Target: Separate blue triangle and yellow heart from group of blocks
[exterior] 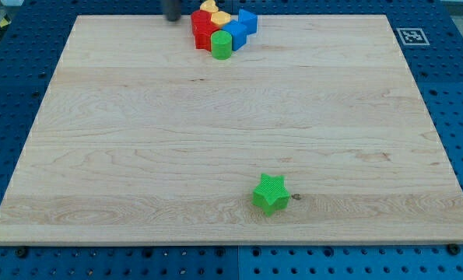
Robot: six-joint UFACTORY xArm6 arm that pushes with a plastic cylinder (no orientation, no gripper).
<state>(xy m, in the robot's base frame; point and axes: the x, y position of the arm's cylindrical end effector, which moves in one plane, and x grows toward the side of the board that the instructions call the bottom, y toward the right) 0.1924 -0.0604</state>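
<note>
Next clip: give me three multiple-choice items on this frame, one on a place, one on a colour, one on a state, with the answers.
1. Where is the cluster of blocks?
A. the view's top edge, near the middle
B. bottom left corner
C. right edge

2. What colour is the lone star block?
A. red
B. green
C. blue

3. How does my tip stand to the cluster?
A. in its middle
B. beside the star
C. just to the view's left of it, by the red blocks

Answers: 1 A, the blocks sit bunched at the board's top edge. 2 B, the star near the bottom is green. 3 C, the dark rod ends left of the red blocks; contact cannot be told.
</note>
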